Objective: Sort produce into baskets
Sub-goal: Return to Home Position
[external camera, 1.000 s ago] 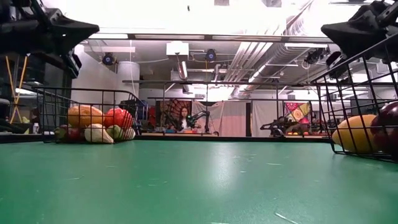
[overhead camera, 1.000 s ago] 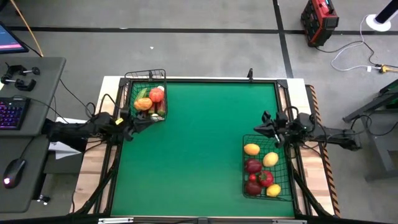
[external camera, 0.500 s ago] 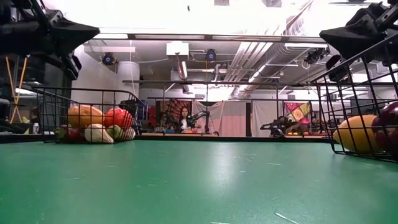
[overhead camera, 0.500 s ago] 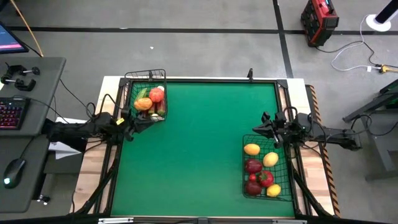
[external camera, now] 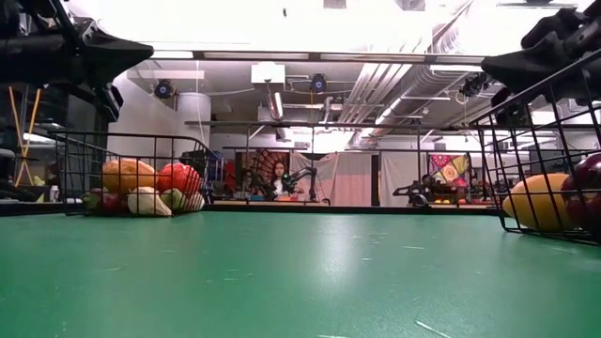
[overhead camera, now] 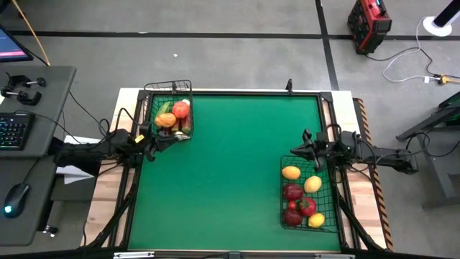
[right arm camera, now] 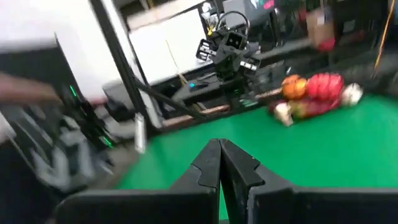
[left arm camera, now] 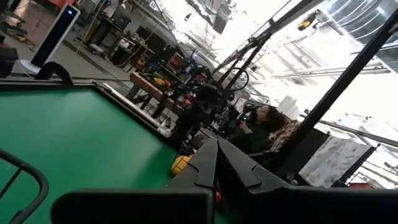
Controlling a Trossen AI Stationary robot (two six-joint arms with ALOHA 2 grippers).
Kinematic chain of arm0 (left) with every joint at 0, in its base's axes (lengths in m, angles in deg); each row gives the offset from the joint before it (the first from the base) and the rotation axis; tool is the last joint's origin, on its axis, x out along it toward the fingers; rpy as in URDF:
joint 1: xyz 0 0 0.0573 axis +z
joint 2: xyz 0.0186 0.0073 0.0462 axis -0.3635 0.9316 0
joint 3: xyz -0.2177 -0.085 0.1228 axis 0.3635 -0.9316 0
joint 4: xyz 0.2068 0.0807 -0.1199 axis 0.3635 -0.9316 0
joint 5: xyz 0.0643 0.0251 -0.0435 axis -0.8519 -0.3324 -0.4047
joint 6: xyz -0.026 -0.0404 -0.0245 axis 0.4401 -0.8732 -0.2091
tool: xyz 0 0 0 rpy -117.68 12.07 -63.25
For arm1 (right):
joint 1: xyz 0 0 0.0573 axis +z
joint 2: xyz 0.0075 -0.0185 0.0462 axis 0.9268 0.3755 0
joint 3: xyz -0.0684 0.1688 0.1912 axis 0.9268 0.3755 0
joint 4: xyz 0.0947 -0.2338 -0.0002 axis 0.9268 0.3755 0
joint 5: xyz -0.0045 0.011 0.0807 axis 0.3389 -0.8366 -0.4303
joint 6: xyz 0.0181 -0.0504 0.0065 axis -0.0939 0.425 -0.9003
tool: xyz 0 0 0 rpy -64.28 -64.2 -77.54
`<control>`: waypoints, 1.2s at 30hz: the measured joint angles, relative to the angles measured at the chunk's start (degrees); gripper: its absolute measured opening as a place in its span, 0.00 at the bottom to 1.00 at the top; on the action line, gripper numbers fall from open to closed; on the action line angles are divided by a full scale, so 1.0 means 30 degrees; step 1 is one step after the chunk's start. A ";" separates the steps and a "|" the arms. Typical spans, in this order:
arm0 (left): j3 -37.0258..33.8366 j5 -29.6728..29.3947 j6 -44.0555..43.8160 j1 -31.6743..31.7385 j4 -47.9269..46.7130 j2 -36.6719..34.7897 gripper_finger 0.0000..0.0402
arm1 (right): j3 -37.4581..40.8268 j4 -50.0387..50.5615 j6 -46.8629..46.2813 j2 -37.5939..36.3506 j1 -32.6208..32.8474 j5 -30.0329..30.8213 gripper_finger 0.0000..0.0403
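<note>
The small basket [overhead camera: 188,86] stands at the table's far left and holds orange, red, green and white produce [overhead camera: 172,115]. It also shows in the low view [external camera: 141,183]. The larger basket [overhead camera: 282,193] stands at the near right and holds yellow, dark red and red produce [overhead camera: 298,196]. My left gripper [overhead camera: 159,141] is shut and empty, level, just off the small basket's near end. My right gripper [overhead camera: 296,149] is shut and empty, above the larger basket's far end. Both wrist views show the fingers closed together, the left [left arm camera: 216,146] and the right [right arm camera: 219,144].
The green mat [overhead camera: 230,165] is bare between the two baskets. A black frame runs round the table's edges [overhead camera: 289,88]. In the low view a person sits in the room beyond the table [external camera: 278,178].
My right gripper has dipped slightly above the larger basket's far end. Its fingers stay shut. The baskets and the produce have not moved.
</note>
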 joint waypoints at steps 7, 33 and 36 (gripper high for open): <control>0.0000 -0.0004 0.0020 -0.0002 0.0007 0.0000 0.00 | 0.0000 0.0781 0.8074 0.0051 0.0000 -0.0006 0.00; 0.0000 -0.0041 0.0015 -0.0225 0.0007 -0.0007 0.00 | 0.0000 0.0757 0.5721 0.0051 0.0000 -0.0014 0.00; 0.0000 0.0006 0.0016 -0.0743 0.0018 -0.0015 0.00 | 0.0000 0.0757 0.5728 0.0051 0.0000 -0.0019 0.00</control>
